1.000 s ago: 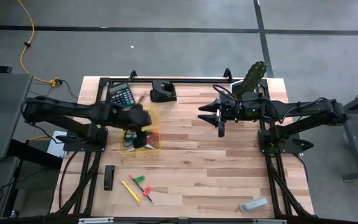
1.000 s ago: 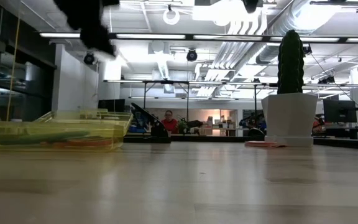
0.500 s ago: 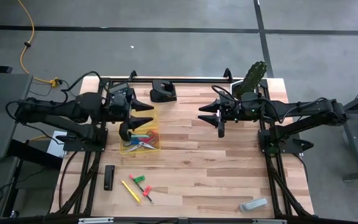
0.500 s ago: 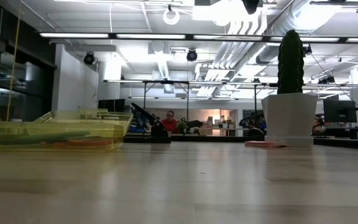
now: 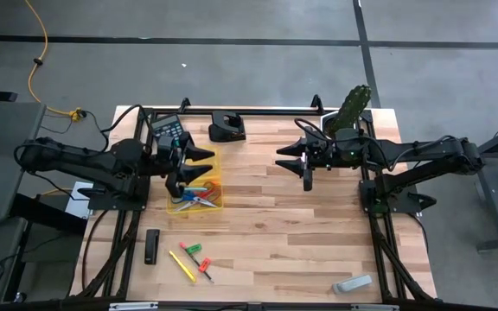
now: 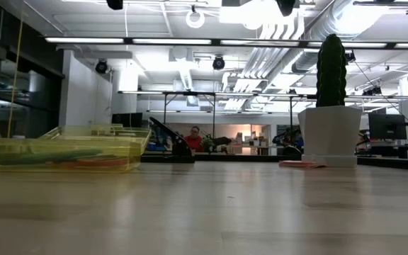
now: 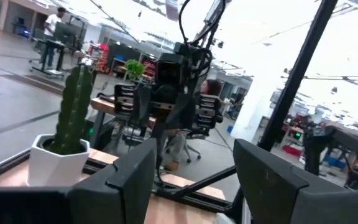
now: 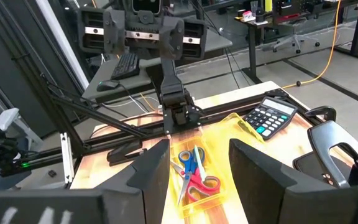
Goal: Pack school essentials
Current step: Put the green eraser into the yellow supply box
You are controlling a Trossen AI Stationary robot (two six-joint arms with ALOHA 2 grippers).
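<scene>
Left gripper (image 5: 204, 161) over yellow tray (image 5: 217, 204) rim, jaws spread, empty; right gripper (image 5: 285, 158) mid-bench, jaws apart, empty.

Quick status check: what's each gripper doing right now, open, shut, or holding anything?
Left gripper: open, holding nothing, above the yellow tray.
Right gripper: open, holding nothing, near the cactus.

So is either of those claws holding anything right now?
No. The left end effector hangs open and empty above the yellow tray; the right end effector is open and empty too.
</scene>
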